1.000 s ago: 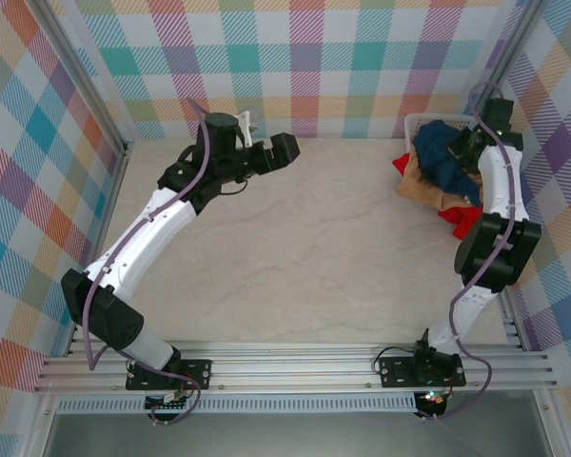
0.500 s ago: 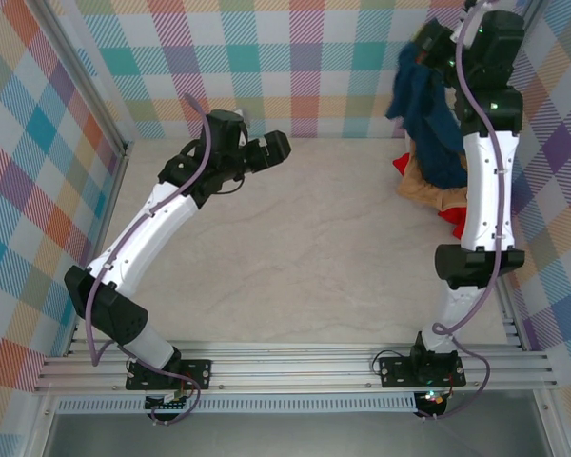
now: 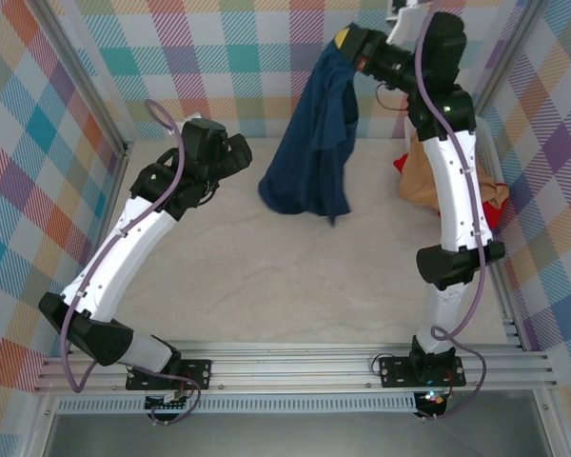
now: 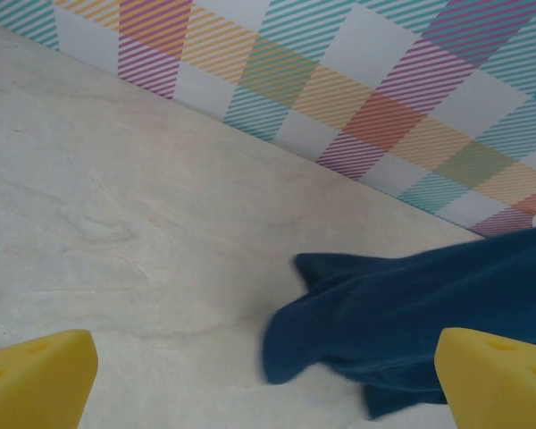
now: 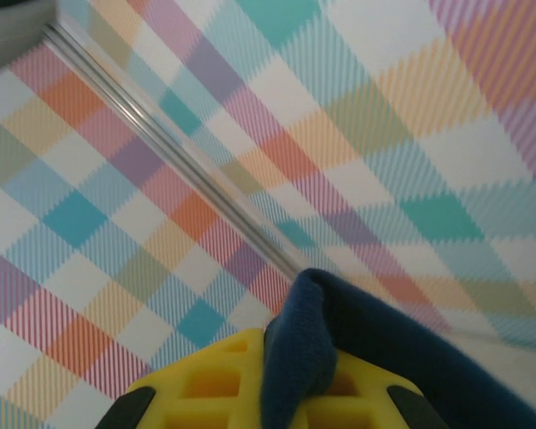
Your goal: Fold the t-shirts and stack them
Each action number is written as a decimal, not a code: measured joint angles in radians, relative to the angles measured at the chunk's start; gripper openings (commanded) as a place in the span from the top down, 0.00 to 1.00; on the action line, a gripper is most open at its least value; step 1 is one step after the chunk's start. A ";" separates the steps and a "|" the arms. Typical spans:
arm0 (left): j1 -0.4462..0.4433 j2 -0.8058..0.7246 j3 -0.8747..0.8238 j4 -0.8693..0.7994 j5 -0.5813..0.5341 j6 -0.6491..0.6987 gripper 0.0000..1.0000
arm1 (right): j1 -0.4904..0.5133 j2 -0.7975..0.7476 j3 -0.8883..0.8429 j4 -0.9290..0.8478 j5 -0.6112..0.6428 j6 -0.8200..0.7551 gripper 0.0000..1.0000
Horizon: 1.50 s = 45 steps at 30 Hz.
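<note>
My right pincer clamps the navy t-shirt high by the table's far edge so it hangs free; my left pincer, spread apart, hovers near, probably for its hem

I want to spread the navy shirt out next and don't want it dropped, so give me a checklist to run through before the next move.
1. Right gripper holds the navy t-shirt: ok, shut on a fold of cloth high above the table.
2. Left gripper is free to help: ok, open and holding nothing, near the shirt's lower edge.
3. Navy t-shirt is free of the pile: ok, it hangs apart from the tan t-shirt and red t-shirt.
4. Shirt hangs flat: not ok, it is bunched and draped on itself.
5. Lower hem is off the table: cannot tell.
6. Room to spread: ok, bare table lies in front of the shirt.
</note>
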 measured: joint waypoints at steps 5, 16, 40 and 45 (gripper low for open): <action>0.000 0.001 -0.038 -0.008 0.032 -0.019 0.11 | 0.070 -0.102 -0.494 0.035 0.012 0.004 1.00; 0.008 0.114 -0.213 0.033 0.353 -0.147 0.12 | 0.105 -0.171 -1.105 -0.098 0.054 -0.002 1.00; 0.027 0.114 -0.395 -0.109 0.280 -0.238 0.18 | 0.230 -0.264 -1.332 0.023 -0.059 -0.090 0.46; -0.069 0.134 -0.439 -0.020 0.390 -0.154 0.12 | 0.069 -0.265 -1.359 0.067 -0.018 -0.020 0.46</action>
